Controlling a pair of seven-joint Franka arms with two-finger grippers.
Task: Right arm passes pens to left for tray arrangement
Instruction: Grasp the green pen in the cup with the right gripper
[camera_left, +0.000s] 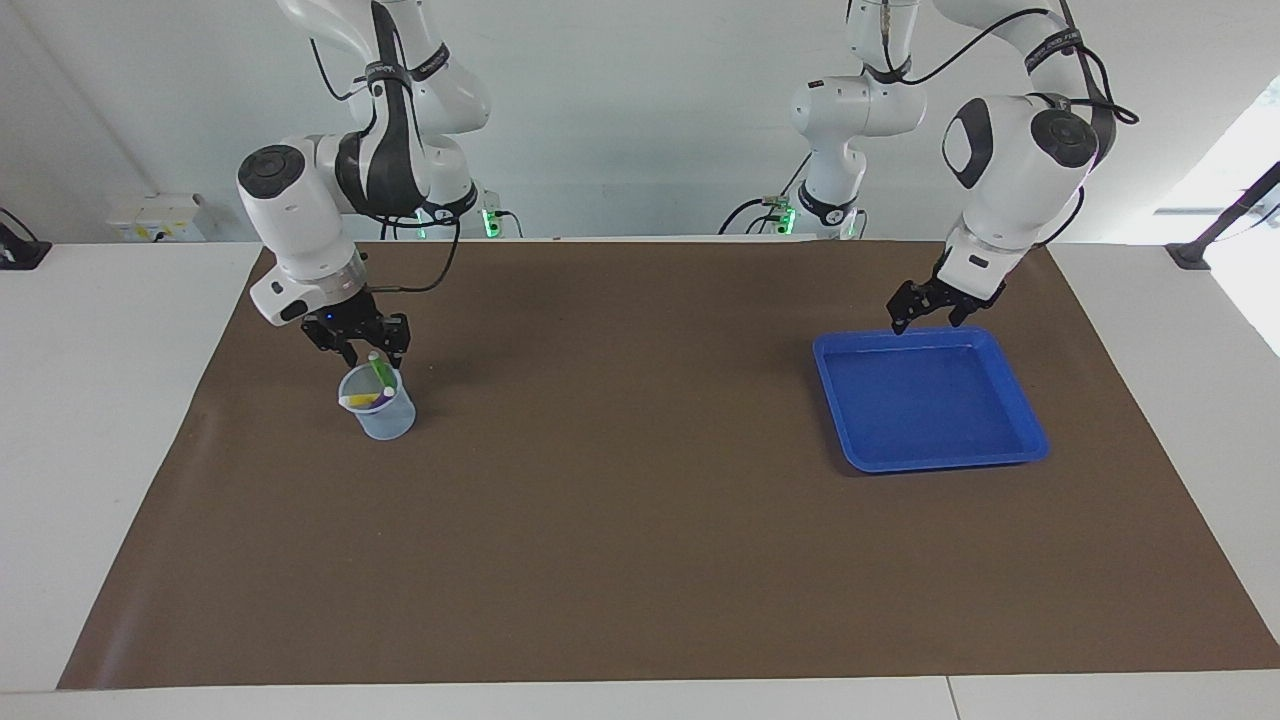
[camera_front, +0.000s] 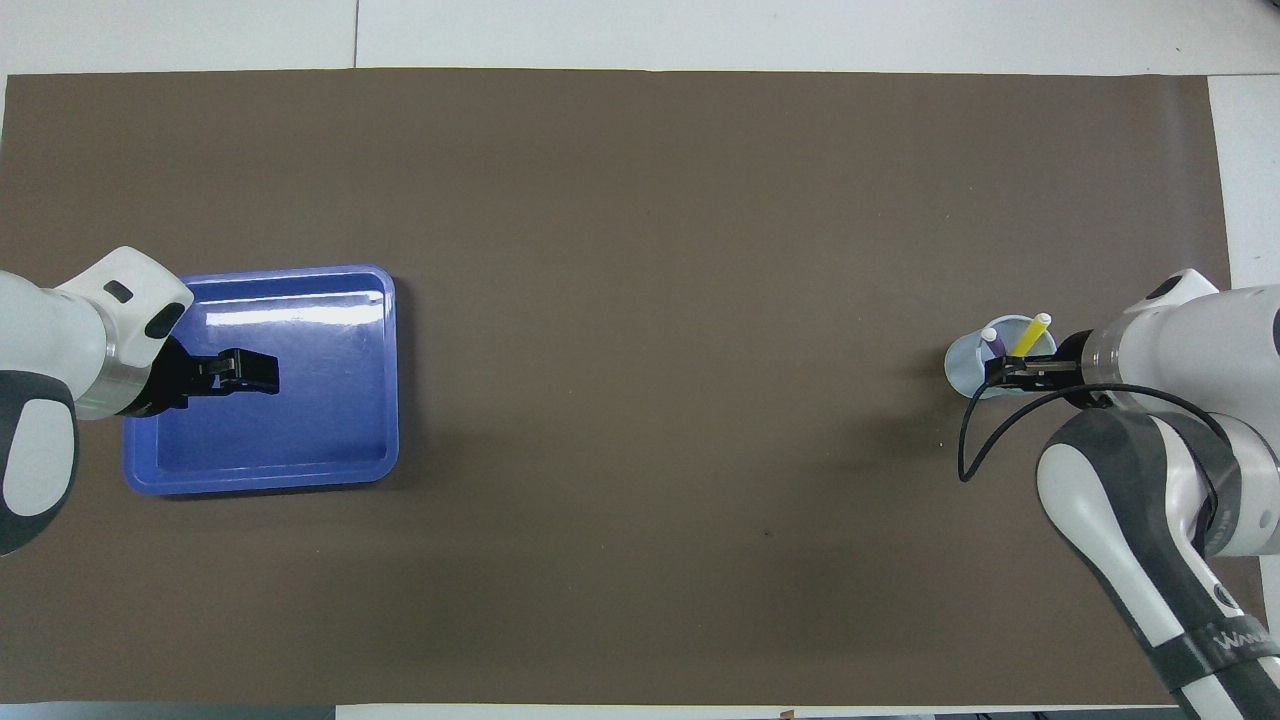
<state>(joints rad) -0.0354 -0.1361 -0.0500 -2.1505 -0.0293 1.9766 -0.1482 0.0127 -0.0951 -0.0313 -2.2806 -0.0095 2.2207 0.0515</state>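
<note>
Right end effector (camera_left: 362, 350) at cup (camera_left: 379, 404) rim around green pen (camera_left: 379, 370), finger state unclear, left end effector (camera_left: 930, 312) spread over blue tray (camera_left: 1020, 410)

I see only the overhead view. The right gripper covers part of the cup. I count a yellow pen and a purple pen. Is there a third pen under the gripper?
Observer: Yes. The facing view shows a green pen standing tilted in the cup, with its pale top at the right gripper.
Operator: Is the gripper down inside the cup?
Observer: No, it is above the rim. Only the green pen's top reaches up to it.
Operator: Does the left gripper touch the tray?
Observer: It seems not. The left gripper hangs open, high above the middle of the tray.
</note>
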